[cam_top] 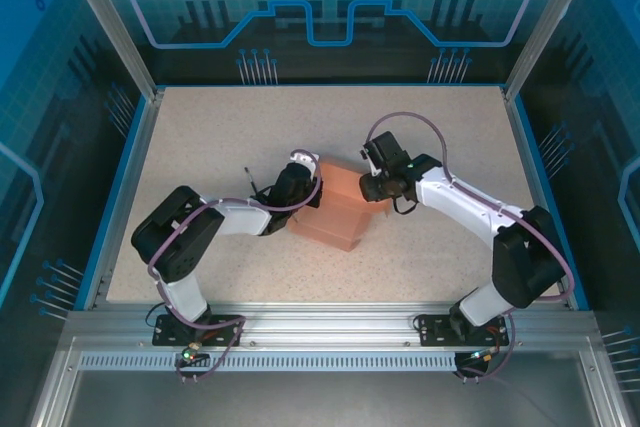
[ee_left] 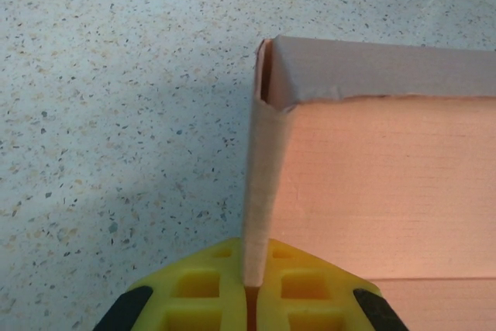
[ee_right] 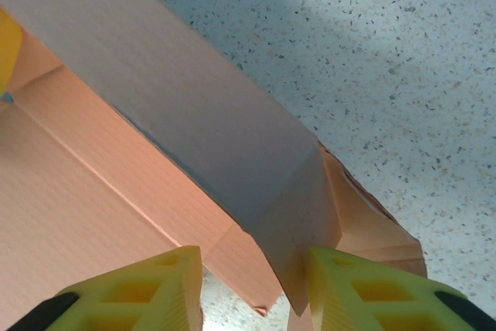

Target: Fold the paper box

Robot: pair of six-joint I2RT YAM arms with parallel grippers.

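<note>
Top view first: the salmon-pink paper box [cam_top: 335, 212] sits roughly dead centre on the speckled table [cam_top: 200, 137], half folded, with its long side running from about 11 o'clock down to 5 o'clock; the left gripper [cam_top: 308, 190] comes in from 8 o'clock and meets the box at its 10 o'clock edge; the right gripper [cam_top: 373, 185] reaches in from 4 o'clock and is on the box's 2 o'clock corner; both arms are bent in toward the middle, so the box lies between the two wrists.

Left wrist cam: the left gripper [ee_left: 252, 288] is at 6 o'clock in the picture, its yellow fingers [ee_left: 201, 296] pinched tight together on the bottom end of an upright side wall [ee_left: 263, 184] of the box; that wall runs straight up toward 12 o'clock and meets a second wall at a corner; the box floor spreads out toward 3 o'clock, bare table toward 9 o'clock.

Right wrist cam: the right gripper [ee_right: 256, 284] has its jaws apart, one yellow finger [ee_right: 147, 292] at 7 o'clock and the other at 5 o'clock; a long flap [ee_right: 194, 106] of the box comes down from 11 o'clock and its tip lies against the inner face of the 5 o'clock finger; there's a visible gap to the 7 o'clock finger, so it isn't clamped; table shows toward 2 o'clock.
</note>
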